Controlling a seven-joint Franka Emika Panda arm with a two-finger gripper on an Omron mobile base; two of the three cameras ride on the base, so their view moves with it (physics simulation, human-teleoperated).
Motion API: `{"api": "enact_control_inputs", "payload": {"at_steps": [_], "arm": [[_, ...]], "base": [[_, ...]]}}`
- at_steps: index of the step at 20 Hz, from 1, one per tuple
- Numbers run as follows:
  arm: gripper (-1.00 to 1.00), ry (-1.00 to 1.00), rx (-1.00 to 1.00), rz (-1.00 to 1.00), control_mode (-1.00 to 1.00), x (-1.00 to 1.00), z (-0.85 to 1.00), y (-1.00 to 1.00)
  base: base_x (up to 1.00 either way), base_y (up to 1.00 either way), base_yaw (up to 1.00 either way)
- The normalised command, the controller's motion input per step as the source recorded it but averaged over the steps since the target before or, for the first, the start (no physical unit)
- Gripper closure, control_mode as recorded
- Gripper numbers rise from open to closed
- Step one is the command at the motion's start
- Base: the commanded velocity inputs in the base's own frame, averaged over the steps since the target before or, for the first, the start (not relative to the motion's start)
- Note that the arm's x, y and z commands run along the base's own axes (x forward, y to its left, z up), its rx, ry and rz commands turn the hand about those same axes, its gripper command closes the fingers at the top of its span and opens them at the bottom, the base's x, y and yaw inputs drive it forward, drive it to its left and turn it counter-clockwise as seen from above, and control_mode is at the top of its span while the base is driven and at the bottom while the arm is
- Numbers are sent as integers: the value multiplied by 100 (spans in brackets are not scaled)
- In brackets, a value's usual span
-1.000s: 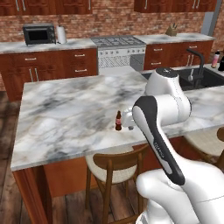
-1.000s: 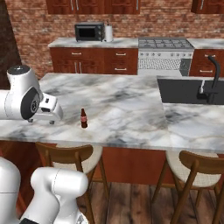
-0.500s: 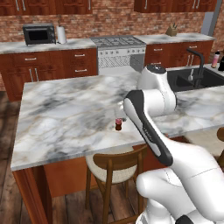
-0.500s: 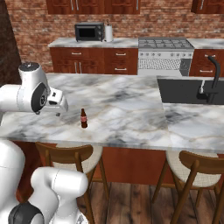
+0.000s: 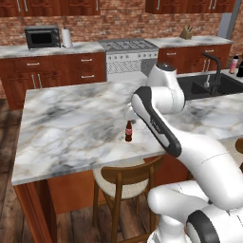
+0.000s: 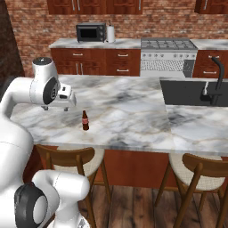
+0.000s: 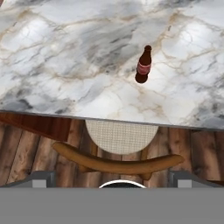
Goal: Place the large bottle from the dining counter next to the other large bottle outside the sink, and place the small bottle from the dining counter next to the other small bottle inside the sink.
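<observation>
The small bottle [image 6: 85,120], red-brown with a narrow neck, stands upright on the marbled dining counter [image 6: 133,113] near its front edge. It is also seen from the left [image 5: 128,131] and from the hand camera [image 7: 143,65]. My gripper [image 6: 57,107] hangs open over the counter, a short way left of the small bottle and apart from it. In the hand view the gripper [image 7: 112,178] is spread wide and empty. The black sink [image 6: 187,91] lies at the counter's right end. Beyond the sink [image 5: 209,88], the pink large bottle [image 5: 233,64] stands beside the other large bottle [image 5: 240,69].
Wooden stools [image 6: 67,158] [image 6: 200,171] stand under the counter's front edge, one directly below the hand [image 7: 120,148]. An arched faucet [image 6: 217,78] rises at the sink. A microwave [image 6: 91,32], a paper roll [image 6: 110,33] and a stove [image 6: 168,43] line the back wall.
The arm has swung my open gripper across the counter toward the small bottle and slightly upward. The small bottle has stayed where it stood.
</observation>
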Motion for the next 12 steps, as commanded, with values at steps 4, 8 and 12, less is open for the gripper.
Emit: {"api": "enact_control_inputs", "payload": {"at_steps": [4,8,12], "arm": [[-100,0,-4,0,-100,0,17,-4],[-100,0,-8,0,-100,0,12,-12],[-100,0,-9,0,-100,13,0,-3]], "base": [[0,0,0],[0,0,0],[0,0,0]]}}
